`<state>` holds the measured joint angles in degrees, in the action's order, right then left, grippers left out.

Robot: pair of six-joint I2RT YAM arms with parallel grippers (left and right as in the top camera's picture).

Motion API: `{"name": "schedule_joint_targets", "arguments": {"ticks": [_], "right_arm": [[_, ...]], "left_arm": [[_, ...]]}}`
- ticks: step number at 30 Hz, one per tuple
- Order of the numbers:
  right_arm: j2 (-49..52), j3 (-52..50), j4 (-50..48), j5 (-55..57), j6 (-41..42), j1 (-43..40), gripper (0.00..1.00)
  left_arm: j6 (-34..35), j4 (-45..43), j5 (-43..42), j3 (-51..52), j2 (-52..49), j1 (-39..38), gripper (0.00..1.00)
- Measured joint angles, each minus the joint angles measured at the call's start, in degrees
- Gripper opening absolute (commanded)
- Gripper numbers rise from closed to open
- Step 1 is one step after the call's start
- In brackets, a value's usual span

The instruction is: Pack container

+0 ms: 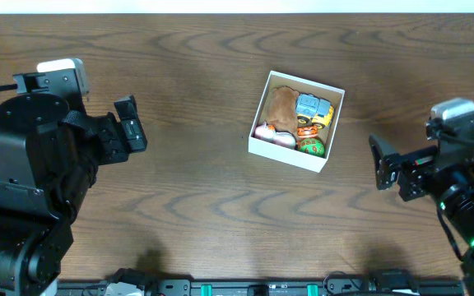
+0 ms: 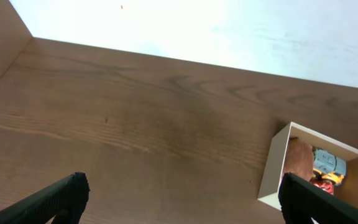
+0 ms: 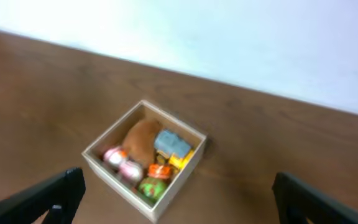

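Note:
The container, a square white cardboard box with a tan inside, sits right of the table's middle. It holds several small toys: a brown one, a blue and yellow one, a pink one and a green one. It also shows in the left wrist view and the right wrist view. My left gripper is open and empty, far to the left of the box. My right gripper is open and empty, to the right of the box.
The table is dark wood grain. A white surface runs along its far edge. Both arm bases stand at the near corners.

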<state>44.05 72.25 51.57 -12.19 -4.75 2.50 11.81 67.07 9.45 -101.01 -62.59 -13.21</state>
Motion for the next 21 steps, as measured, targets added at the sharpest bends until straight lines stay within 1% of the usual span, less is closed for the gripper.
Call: {"name": "schedule_joint_targets", "arguments": {"ticks": [6,11,18,21], "right_arm": [[-11.8,-21.3,-11.3,0.5,-0.1,-1.7,0.99],[-21.0,-38.6,-15.6,0.9,-0.1,-2.4,0.99],[-33.8,-54.1,-19.1,1.0,-0.1,-2.7,0.99],[-37.3,-57.4,-19.4,1.1,-0.1,-2.7,0.99]], "left_arm": [[0.0,0.0,0.0,0.0,0.0,0.0,0.98],[0.0,0.0,0.0,0.0,0.0,0.0,0.98],[0.0,0.0,0.0,0.0,0.0,0.0,0.98],[0.0,0.0,0.0,0.0,0.0,0.0,0.98]]}}
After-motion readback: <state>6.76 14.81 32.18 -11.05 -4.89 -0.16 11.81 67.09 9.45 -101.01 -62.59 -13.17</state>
